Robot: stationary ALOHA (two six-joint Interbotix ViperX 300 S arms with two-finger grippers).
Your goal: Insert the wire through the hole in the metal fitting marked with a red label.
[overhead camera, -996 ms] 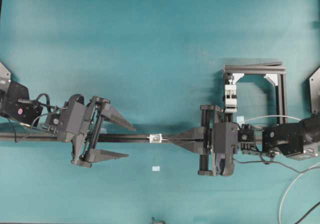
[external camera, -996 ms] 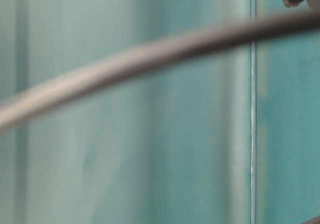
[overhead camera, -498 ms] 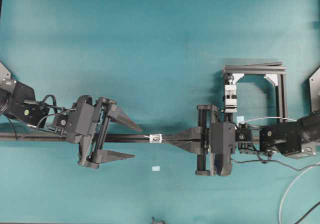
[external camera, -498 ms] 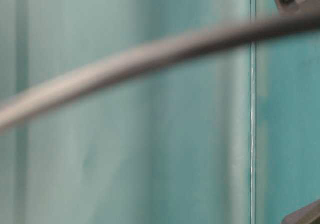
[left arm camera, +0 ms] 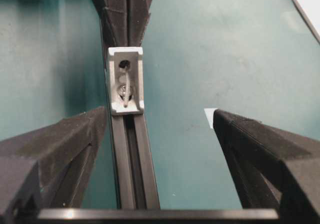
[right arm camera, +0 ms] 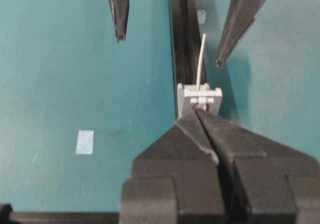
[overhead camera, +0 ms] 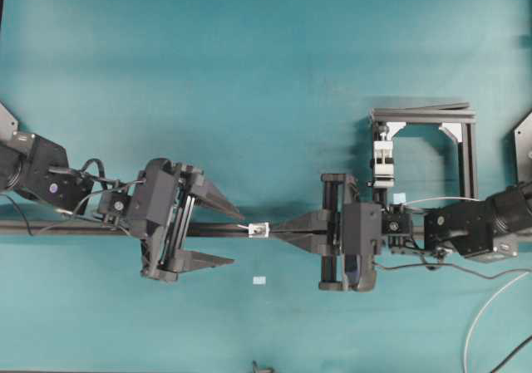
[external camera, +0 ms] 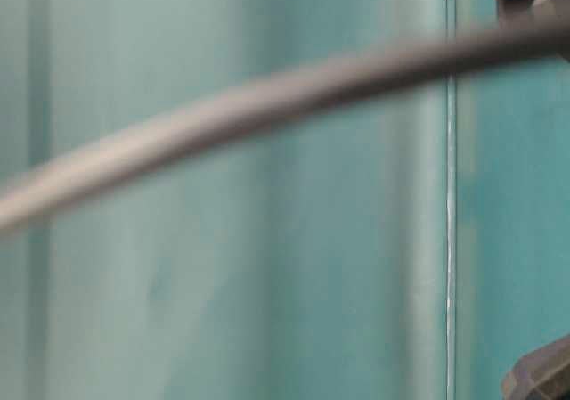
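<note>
The metal fitting (overhead camera: 260, 230) is a small silvery bracket sitting on the black rail (overhead camera: 66, 228). In the right wrist view, red shows around the hole on the fitting's (right arm camera: 199, 97) near face. My right gripper (overhead camera: 275, 232) is shut on the wire, its tips almost touching the fitting. The wire (right arm camera: 201, 59) passes through the hole and sticks out the far side, bowed slightly. Its pale tip (left arm camera: 124, 93) also shows in the left wrist view, inside the fitting (left arm camera: 126, 79). My left gripper (overhead camera: 238, 238) stands open astride the rail, just left of the fitting, holding nothing.
A black square frame (overhead camera: 470, 153) with a white clamp block (overhead camera: 382, 161) stands at the back right. Small pale tape squares (overhead camera: 259, 281) lie on the teal mat. A blurred dark cable (external camera: 267, 97) crosses the table-level view. White and black cables trail at the lower right.
My left gripper has slid right along the rail towards the fitting, still open. My right gripper has moved left, still shut on the wire.
</note>
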